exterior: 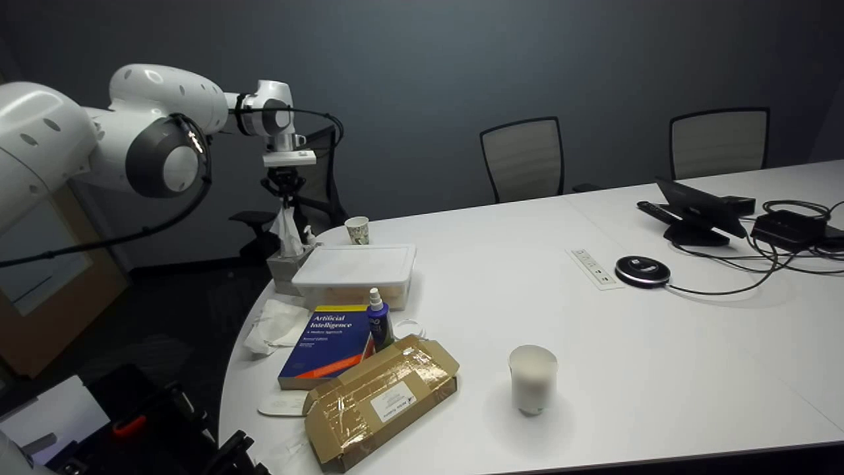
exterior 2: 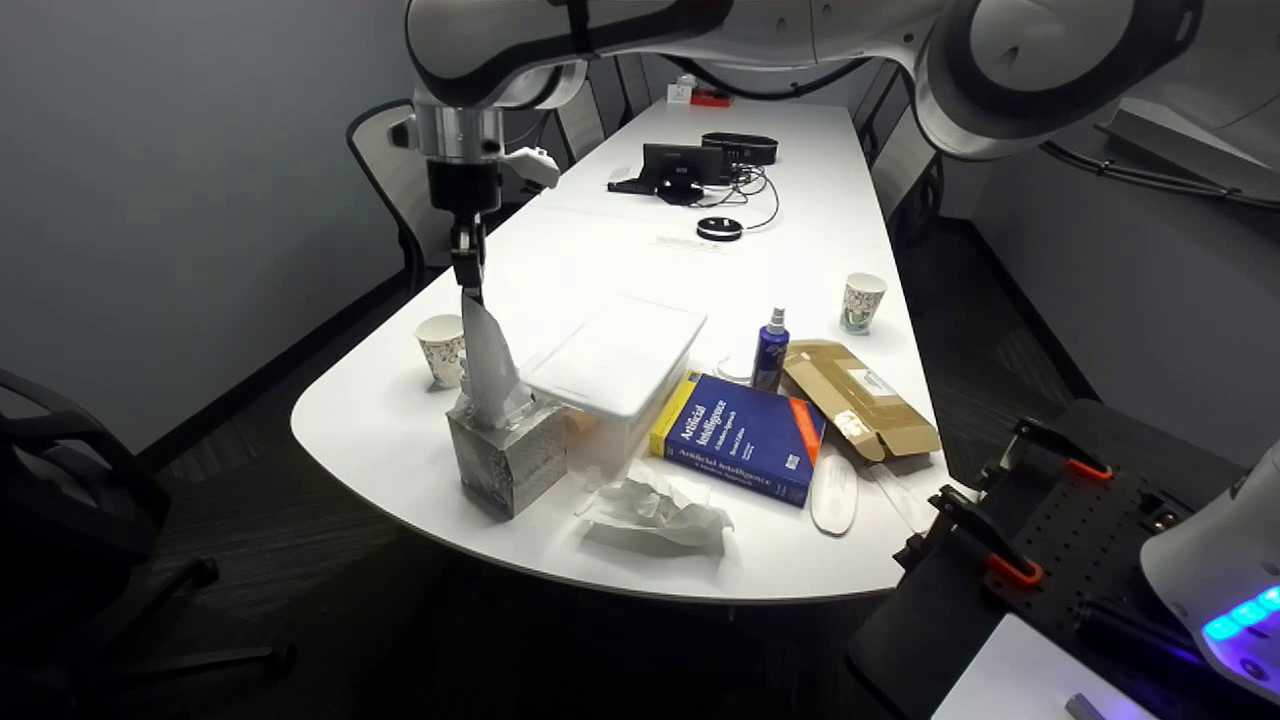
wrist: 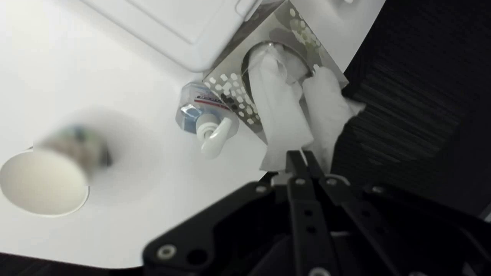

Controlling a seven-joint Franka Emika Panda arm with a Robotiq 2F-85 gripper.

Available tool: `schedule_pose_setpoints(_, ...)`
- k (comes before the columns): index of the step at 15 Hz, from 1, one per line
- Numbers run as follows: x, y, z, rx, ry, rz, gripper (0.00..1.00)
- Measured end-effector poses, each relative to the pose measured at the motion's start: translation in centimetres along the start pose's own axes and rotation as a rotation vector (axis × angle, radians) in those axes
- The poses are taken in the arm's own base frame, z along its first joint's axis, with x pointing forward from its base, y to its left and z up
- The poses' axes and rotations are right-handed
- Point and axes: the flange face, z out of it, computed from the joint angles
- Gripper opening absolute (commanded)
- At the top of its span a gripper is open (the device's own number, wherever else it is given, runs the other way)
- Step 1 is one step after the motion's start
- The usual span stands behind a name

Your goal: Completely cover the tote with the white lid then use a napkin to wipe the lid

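Note:
The white lid (exterior: pixel 356 264) lies flat on top of the whitish tote (exterior: pixel 343 297). Lid (exterior 2: pixel 615 355) and tote (exterior 2: pixel 612 445) show in both exterior views, and a corner of the lid (wrist: pixel 184 23) shows in the wrist view. My gripper (wrist: pixel 303 153) is shut on a white napkin (wrist: pixel 282 115) above the tissue box (wrist: pixel 230 78). The napkin (exterior 2: pixel 487 365) stretches from the fingertips (exterior 2: pixel 472 292) down to the box opening; its lower end is inside the box. The tissue box (exterior 2: pixel 515 460) stands right beside the tote.
A sanitizer pump bottle (wrist: pixel 209 115) and a paper cup (wrist: pixel 44 182) stand near the tissue box. A crumpled tissue (exterior 2: pixel 655 510), blue book (exterior 2: pixel 740 435), blue spray bottle (exterior 2: pixel 770 350) and cardboard packet (exterior 2: pixel 860 400) lie or stand beside the tote. Another cup (exterior: pixel 533 379) stands farther off.

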Motion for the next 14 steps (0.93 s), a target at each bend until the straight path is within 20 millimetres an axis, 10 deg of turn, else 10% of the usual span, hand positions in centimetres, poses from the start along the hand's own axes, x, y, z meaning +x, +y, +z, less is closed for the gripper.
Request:
schedule_pose_setpoints(7,-0.5,0.8,-6.8,-0.053,0.063,0.019,0.00)
schedule_pose_setpoints(14,-6.1,6.4,-10.5,-0.078,0.117,0.268,0.00)
